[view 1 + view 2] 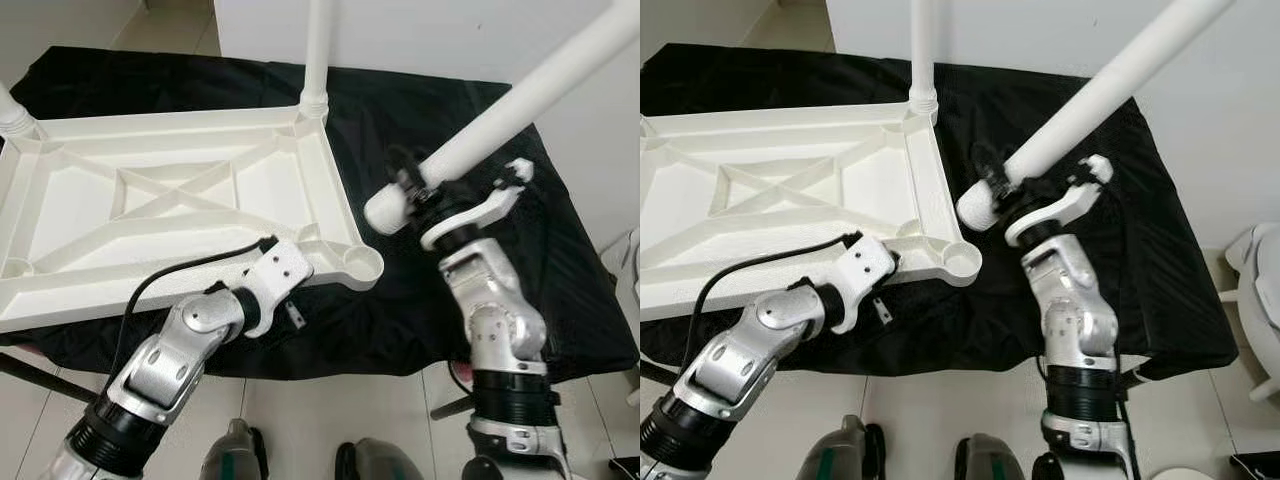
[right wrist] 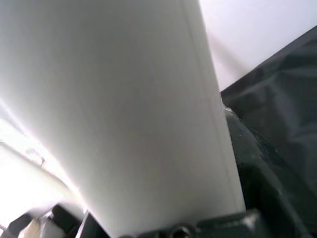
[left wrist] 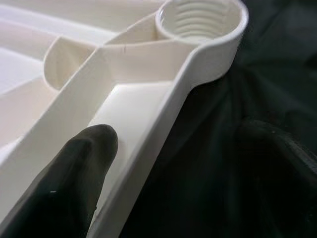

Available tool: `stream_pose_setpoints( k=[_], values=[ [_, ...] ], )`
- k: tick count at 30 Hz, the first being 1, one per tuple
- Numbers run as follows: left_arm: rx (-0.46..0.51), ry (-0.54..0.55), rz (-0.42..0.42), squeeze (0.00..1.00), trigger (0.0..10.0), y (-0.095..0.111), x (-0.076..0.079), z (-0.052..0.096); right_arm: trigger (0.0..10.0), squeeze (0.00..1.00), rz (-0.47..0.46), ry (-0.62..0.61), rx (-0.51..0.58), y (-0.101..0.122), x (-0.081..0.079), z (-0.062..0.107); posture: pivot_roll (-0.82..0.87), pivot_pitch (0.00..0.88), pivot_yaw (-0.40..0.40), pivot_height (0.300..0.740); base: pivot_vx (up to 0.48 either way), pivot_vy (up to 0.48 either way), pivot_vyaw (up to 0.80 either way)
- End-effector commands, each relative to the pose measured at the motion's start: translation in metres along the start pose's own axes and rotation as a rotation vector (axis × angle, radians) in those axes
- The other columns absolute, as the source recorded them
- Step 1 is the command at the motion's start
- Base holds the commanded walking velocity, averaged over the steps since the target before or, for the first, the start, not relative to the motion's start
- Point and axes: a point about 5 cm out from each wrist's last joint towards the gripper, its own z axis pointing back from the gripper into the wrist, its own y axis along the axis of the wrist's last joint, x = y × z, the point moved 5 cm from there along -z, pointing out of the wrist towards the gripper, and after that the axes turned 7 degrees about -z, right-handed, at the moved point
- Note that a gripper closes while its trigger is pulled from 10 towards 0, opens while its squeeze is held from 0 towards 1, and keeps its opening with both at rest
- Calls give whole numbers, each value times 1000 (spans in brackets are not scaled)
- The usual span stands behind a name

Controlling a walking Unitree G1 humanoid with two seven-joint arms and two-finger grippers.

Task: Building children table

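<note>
Your left gripper (image 3: pixel 163 163) is reaching in at the near edge of the upturned white tabletop (image 1: pixel 150 200), which is lying underside-up on a black cloth (image 1: pixel 450 110). Its fingers are standing apart across that near rim, one finger (image 3: pixel 64 183) inside the ribbed tray and the other outside over the cloth. Just beyond them, the near right corner socket (image 1: pixel 362 262) is sitting open, its threaded ring holding no leg. At the far right corner, a white leg (image 1: pixel 318 50) is standing upright in its socket. Your right gripper (image 1: pixel 415 195) is clamping a loose white table leg (image 1: pixel 520 100), which is slanting up to the right, its lower end hanging just right of the open socket.
</note>
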Motion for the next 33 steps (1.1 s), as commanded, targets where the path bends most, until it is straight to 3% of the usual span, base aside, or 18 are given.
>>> stream_pose_setpoints(
  k=[1, 8, 9, 10, 15, 23, 33],
  values=[
    [-82, -26, 27, 0, 10000, -20, 4, -2, 10000, 0, 8, 0, 26, 10, 0, -2, -123, 85, -7, 740, 0, 0, 0],
    [-135, 69, 55, 0, 10000, -30, -15, -5, 10000, 0, 8, -4, 20, 10, 1, -1, -125, 84, -3, 740, 0, 0, 0],
    [-123, 86, 55, 0, 8235, -27, -20, -5, 10000, 0, 6, -7, 14, 8, 1, 0, -125, 81, -2, 740, 0, 0, 0],
    [-98, 91, 53, 0, 0, -21, -23, -5, 10000, 0, 5, -9, 8, 6, 1, 0, -125, 79, -1, 740, 0, 0, 0],
    [-41, 70, 51, 0, 0, -8, -24, -4, 10000, 0, 4, -14, -3, 3, 2, -1, -126, 77, -1, 740, 0, 0, 0],
    [22, -12, -6, 0, 0, 8, -11, -12, 10000, 0, 11, -22, -11, 1, 5, -2, -130, 69, -1, 740, 0, 0, 0],
    [103, -115, -89, 0, 0, 35, 2, -32, 10000, 0, 23, -25, -12, 1, 5, -3, -143, 54, 9, 740, 0, 0, 0]
  ],
)
